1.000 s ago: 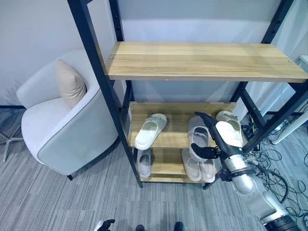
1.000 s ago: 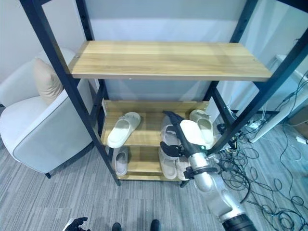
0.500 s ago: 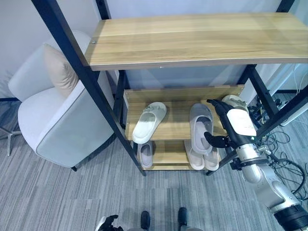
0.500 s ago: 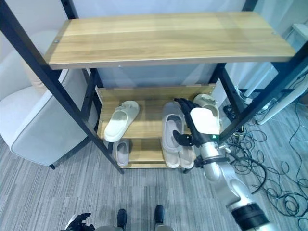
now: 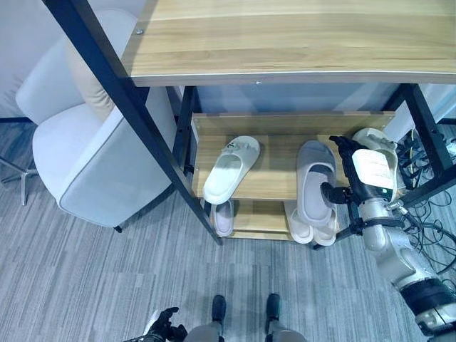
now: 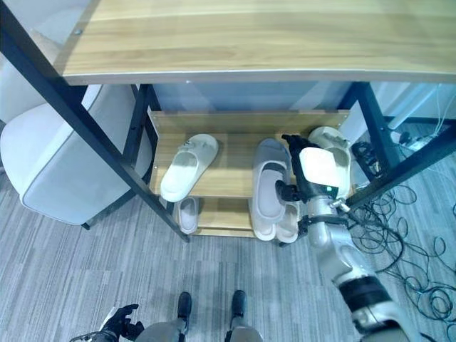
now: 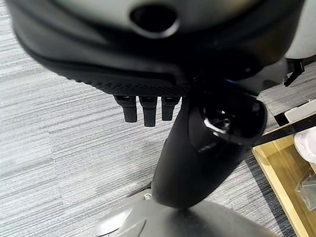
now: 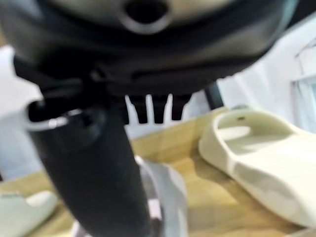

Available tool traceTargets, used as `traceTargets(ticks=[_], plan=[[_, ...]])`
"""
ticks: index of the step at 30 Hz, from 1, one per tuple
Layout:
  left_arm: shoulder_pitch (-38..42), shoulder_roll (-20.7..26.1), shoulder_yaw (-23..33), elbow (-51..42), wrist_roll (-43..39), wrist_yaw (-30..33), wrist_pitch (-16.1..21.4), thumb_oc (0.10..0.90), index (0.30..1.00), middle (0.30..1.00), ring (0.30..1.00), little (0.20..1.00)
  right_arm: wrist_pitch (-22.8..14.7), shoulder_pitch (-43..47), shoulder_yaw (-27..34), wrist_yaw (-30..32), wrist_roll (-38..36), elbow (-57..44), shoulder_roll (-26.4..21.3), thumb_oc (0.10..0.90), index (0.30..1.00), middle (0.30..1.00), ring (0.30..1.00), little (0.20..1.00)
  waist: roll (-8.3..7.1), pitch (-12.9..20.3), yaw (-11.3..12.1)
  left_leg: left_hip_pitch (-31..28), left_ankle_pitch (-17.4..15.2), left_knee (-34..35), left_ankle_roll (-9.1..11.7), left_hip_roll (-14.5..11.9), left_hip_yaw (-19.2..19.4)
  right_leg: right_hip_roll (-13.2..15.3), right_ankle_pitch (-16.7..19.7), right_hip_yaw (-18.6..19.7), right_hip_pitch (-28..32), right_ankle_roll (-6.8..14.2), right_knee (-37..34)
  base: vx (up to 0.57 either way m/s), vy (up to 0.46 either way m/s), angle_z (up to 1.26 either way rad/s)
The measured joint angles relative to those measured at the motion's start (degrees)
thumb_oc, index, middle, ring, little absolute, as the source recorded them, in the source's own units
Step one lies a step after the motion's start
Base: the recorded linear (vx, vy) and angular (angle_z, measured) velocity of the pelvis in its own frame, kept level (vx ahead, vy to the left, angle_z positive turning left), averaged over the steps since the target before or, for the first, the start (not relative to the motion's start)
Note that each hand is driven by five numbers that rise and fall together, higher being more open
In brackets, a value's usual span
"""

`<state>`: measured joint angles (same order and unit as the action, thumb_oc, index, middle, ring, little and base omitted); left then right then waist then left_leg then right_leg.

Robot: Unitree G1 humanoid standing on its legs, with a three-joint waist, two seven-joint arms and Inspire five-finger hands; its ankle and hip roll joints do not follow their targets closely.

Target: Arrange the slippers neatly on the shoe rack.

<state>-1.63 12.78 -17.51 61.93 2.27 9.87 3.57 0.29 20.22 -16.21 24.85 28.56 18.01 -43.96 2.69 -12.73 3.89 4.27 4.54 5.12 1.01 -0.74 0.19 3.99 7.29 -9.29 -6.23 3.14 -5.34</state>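
On the rack's middle shelf a white slipper lies at the left, angled. A grey slipper lies right of centre, its heel overhanging the front edge. A cream slipper sits at the far right, half hidden behind my right hand. That hand is open, fingers straight over the shelf, its thumb against the grey slipper's right side. The right wrist view shows the grey slipper under the thumb and the cream slipper beside it. My left hand hangs open low over the carpet.
The bottom shelf holds a single pale slipper at the left and a pale pair at the right. The wide top shelf overhangs the rack. A white armchair stands left of the black post. Cables litter the floor at the right.
The camera has moved closer and tipped down, so the whole scene has shifted. My right hand has come down to the grey slipper's right side, now further in over the middle shelf.
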Motion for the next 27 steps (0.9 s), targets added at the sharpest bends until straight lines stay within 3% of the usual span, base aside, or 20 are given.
traceTargets(ticks=[5,6,7,8,27], plan=[[0.31,0.1,0.0,-0.39,-0.63,0.09,0.1,0.8,0.9,0.9,0.9,0.9,0.25,3.78,-2.13,0.81,-0.05,2.78,0.03,0.8,0.9,0.9,0.9,0.9,-0.32,-0.46,0.83,0.85,0.4,0.0,0.2,-0.04,-0.83,0.0,0.0,-1.25,-0.3,-0.01,0.01,-0.01,-0.007,0.1],[0.4,0.24,-0.03,-0.67,-0.65,0.17,0.15,0.8,0.9,0.9,0.9,0.9,0.25,4.68,-2.38,1.03,-0.06,3.36,0.05,0.624,0.636,0.636,0.636,0.636,-0.46,-0.89,1.07,0.84,0.47,0.0,0.25,-0.05,-0.91,-0.01,0.0,-1.32,-0.26,-0.01,0.01,0.0,-0.01,0.07],[0.7,0.39,-0.22,-0.64,-0.96,0.58,0.23,0.8,0.9,0.9,0.9,0.9,0.4,6.49,-3.29,1.63,-0.21,4.97,0.25,0.53,0.495,0.495,0.495,0.495,-0.68,-1.35,1.45,0.87,0.58,0.0,0.29,-0.06,-1.17,-0.02,0.01,-1.36,-0.28,-0.01,0.01,0.0,-0.014,0.06],[0.85,0.39,-0.25,-0.64,-1.07,0.69,0.24,0.8,0.9,0.9,0.9,0.9,0.4,6.94,-3.48,1.81,-0.21,5.71,0.25,0.405,0.307,0.307,0.307,0.307,-0.75,-1.43,1.61,0.96,0.66,0.0,0.36,-0.06,-1.41,-0.02,0.01,-1.41,-0.25,-0.01,0.01,0.0,-0.015,0.11],[0.81,0.69,-0.19,-0.57,-1.02,0.76,0.04,0.8,0.9,0.9,0.9,0.9,0.32,4.94,-1.7,2.7,-0.56,2.19,1.22,0.4,0.3,0.3,0.3,0.3,-1.39,-1.81,1.66,0.01,1.09,0.01,0.44,0.0,-2.91,0.09,-0.09,-2.85,1.38,0.1,-0.01,0.0,-0.002,0.04]])
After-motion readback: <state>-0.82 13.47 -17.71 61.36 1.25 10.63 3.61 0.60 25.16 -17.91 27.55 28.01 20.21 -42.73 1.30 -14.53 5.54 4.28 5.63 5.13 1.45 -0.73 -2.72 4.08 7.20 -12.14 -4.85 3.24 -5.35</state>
